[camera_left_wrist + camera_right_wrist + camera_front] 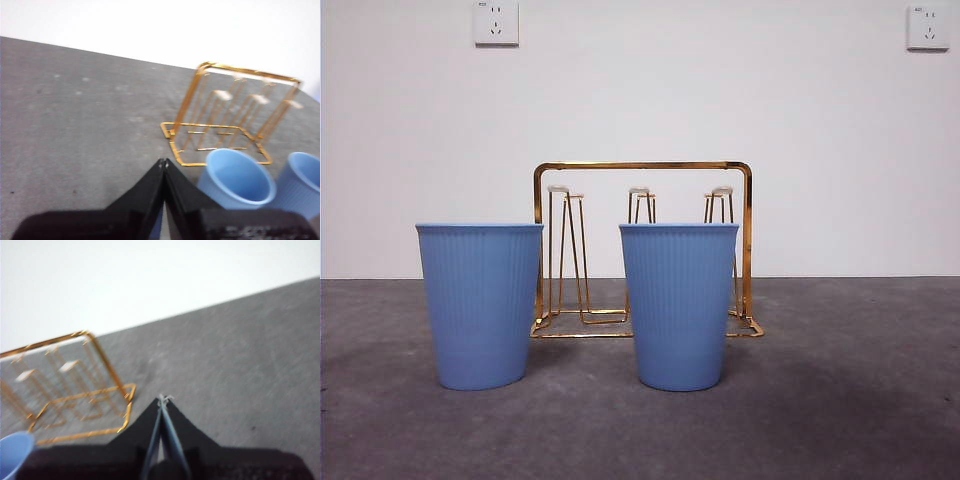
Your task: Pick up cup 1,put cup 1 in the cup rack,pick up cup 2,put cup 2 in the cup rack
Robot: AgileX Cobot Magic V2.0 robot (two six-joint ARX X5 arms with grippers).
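Two blue ribbed cups stand upright on the grey table; nothing shows which is cup 1 or cup 2. In the front view the left cup [480, 305] and the right cup [680, 305] stand in front of the cup rack [642, 165], a gold wire frame with pale-tipped pegs, all bare. My left gripper [163, 162] is shut and empty, above the table beside the nearer cup [235, 177]; the other cup [302, 180] and the rack [252, 72] lie beyond. My right gripper [164, 399] is shut and empty, off the rack's [105, 359] side. A cup's rim [12, 452] shows at the picture's corner.
The grey table [850, 400] runs back to a white wall with two sockets [496, 22] [928, 27]. Neither arm appears in the front view. Bare table surface [75, 125] spreads beside the rack on the left arm's side.
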